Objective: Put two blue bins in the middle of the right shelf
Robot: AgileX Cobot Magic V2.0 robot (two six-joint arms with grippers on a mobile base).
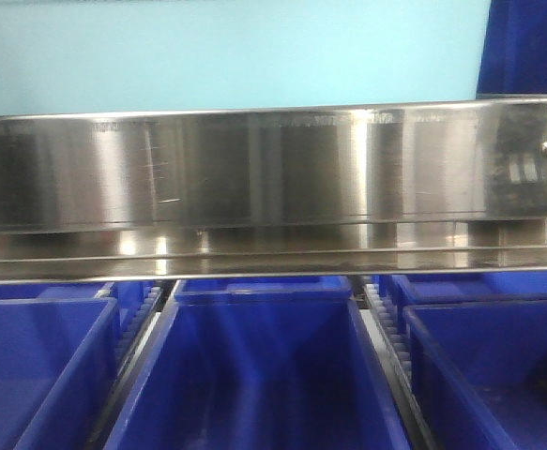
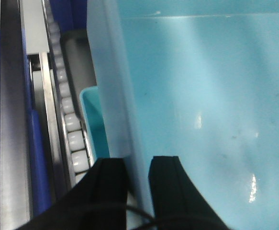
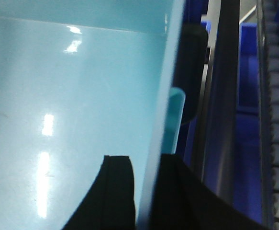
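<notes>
A light blue bin [image 1: 226, 52] fills the top of the front view, above a steel shelf rail. Its inside fills the left wrist view [image 2: 201, 96] and the right wrist view [image 3: 72, 86]. My left gripper [image 2: 138, 163] is shut on the bin's left wall, one black finger inside and one outside. My right gripper [image 3: 145, 163] is shut on the bin's right wall in the same way. Three dark blue bins stand on the level below the rail, at the left [image 1: 29, 375], the middle [image 1: 254, 375] and the right [image 1: 498, 366].
A broad steel shelf rail [image 1: 254, 169] crosses the front view between the light bin and the dark bins. White roller tracks run beside the held bin on the left [image 2: 67, 120] and right [image 3: 275, 96]. Steel uprights [image 3: 223, 96] and dark blue bins [image 3: 251, 67] stand close on the right.
</notes>
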